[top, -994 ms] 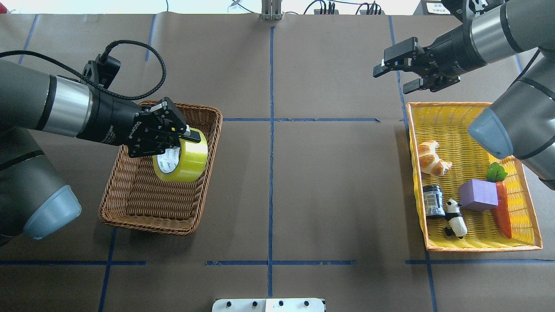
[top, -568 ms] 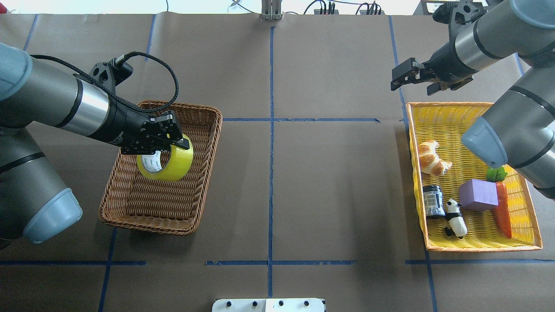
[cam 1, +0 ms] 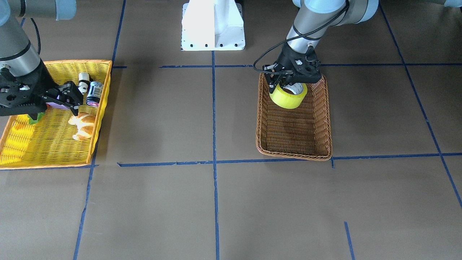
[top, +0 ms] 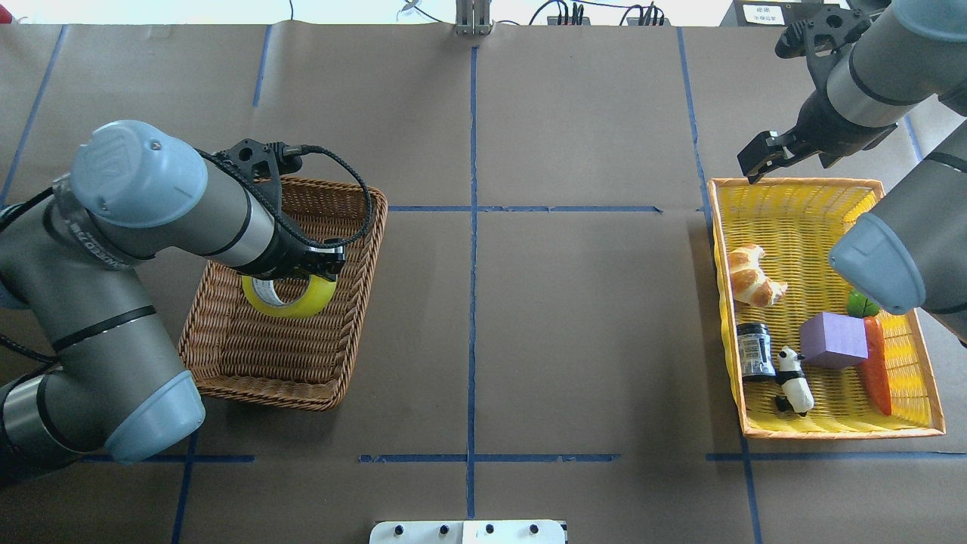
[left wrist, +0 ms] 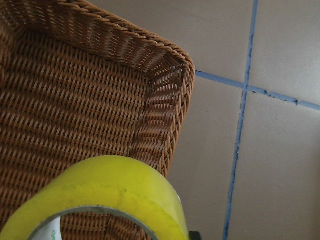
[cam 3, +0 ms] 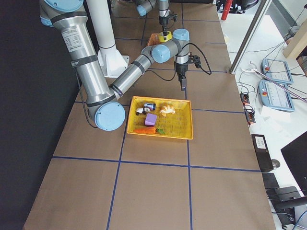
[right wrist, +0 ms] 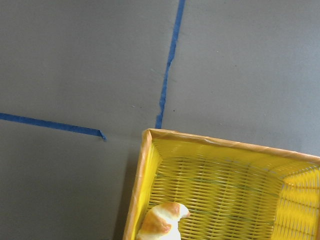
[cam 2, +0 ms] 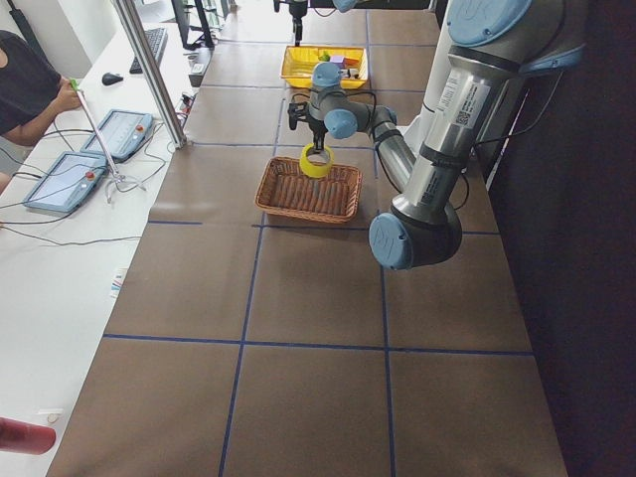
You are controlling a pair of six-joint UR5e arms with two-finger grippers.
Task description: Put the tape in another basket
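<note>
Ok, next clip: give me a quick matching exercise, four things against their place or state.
Things:
1. tape
2. croissant
3. purple block
4. right gripper

Place or state:
A. open, holding nothing
B. right beside the carrot
C. clamped in the left gripper, over the wicker basket
D. against the yellow basket wall nearest the table's middle

Pairs: 1-C, 2-D, 3-B, 4-A

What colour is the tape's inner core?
The tape core is white-grey; shows best in the overhead view.
</note>
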